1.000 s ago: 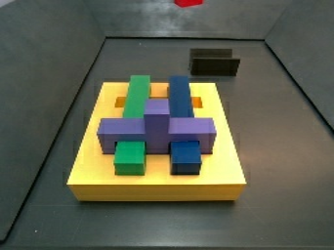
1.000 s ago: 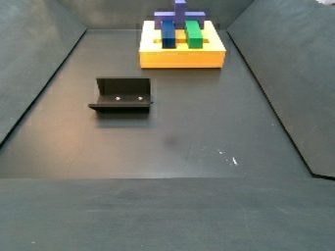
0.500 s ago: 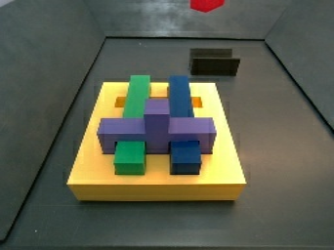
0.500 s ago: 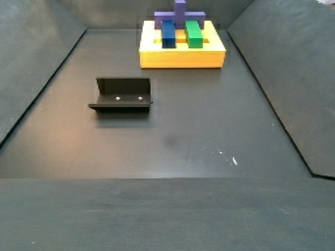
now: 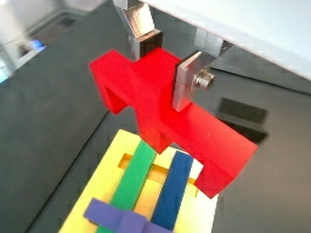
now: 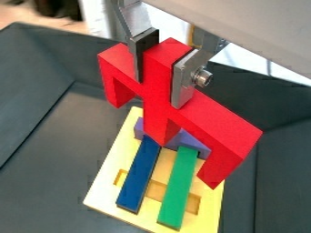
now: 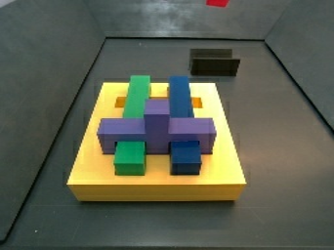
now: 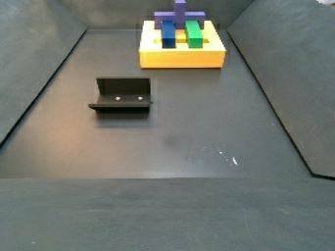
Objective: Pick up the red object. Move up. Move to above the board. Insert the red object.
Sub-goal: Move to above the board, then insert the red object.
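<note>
My gripper (image 5: 166, 68) is shut on the red object (image 5: 145, 96), its silver fingers clamping the centre stub, as both wrist views show (image 6: 165, 68). The red object (image 6: 213, 123) hangs high in the air above the board (image 5: 113, 162), which both wrist views show (image 6: 113, 180) below it. In a side view only a sliver of the red object (image 7: 217, 3) shows at the top edge, beyond the far end of the board (image 7: 89, 168). The board (image 8: 181, 59) sits at the far end of the floor in a side view where the gripper is out of view.
A green bar (image 7: 137, 93), a blue bar (image 7: 179, 93) and a purple block (image 7: 156, 127) sit in the board's slots. The dark fixture (image 7: 216, 63) stands on the floor behind the board and also shows in a side view (image 8: 121, 95) and a wrist view (image 5: 243, 114). Grey walls surround the floor.
The red sliver at the top of the side view has moved to the right and shows less. The board, blocks and fixture have not moved.
</note>
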